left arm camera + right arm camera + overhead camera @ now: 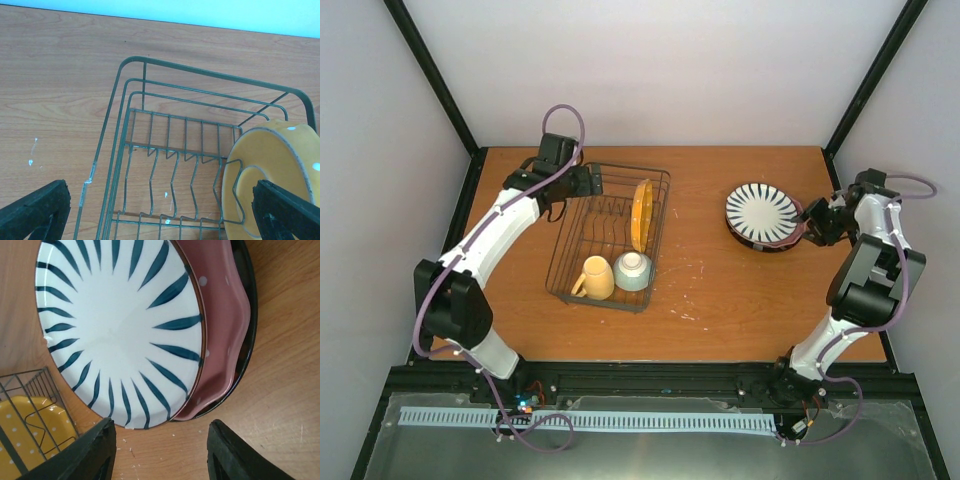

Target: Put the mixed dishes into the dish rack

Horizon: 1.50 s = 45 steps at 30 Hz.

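The dark wire dish rack holds an orange white-dotted plate standing on edge, a yellow mug and a pale mint bowl. At the rack's far left corner my left gripper stands open; its wrist view looks down on the rack and the orange plate, with nothing in the gripper. On the table to the right, the black-and-white striped plate lies on a pink plate and a dark-rimmed plate. My right gripper is open just short of the stack's edge.
Bare wooden table lies between the rack and the plate stack. Black frame posts and pale walls close in the table at the back and sides. The right wrist view catches a corner of the rack at lower left.
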### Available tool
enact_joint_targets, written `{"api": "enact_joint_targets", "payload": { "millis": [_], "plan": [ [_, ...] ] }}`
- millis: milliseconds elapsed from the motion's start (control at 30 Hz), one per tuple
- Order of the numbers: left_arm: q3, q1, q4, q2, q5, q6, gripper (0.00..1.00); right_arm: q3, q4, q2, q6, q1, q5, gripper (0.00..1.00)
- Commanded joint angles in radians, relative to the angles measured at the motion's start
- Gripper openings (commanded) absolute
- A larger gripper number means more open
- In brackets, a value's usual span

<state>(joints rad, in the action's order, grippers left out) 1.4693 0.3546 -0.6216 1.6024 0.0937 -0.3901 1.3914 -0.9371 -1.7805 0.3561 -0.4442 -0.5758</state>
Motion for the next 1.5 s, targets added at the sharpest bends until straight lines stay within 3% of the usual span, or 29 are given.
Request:
{"api": "enact_joint_targets", "payload": {
  "millis": [0,867,967,1067,1133,1467],
  "plan": [
    [0.053,0.004,0.035,0.015,-0.01,0.027,1.0,0.035,0.008,-0.055,-0.004,0.025,0.05,0.5],
    [0.07,0.003,0.019,0.055,0.059,0.109,1.0,0.123,0.063,-0.277,0.035,0.113,0.162,0.49],
    [0.068,0.001,0.019,0.06,0.064,0.111,1.0,0.138,0.058,-0.309,0.035,0.124,0.154,0.42],
    [0.068,0.001,0.016,0.066,0.067,0.113,1.0,0.147,0.056,-0.33,0.032,0.135,0.149,0.24],
    [0.069,0.001,0.015,0.068,0.065,0.114,1.0,0.144,0.058,-0.335,0.03,0.14,0.147,0.04],
    [0.117,0.001,0.033,0.077,-0.035,0.085,1.0,0.067,0.118,-0.257,0.01,0.142,0.014,0.03]
  ]
}}
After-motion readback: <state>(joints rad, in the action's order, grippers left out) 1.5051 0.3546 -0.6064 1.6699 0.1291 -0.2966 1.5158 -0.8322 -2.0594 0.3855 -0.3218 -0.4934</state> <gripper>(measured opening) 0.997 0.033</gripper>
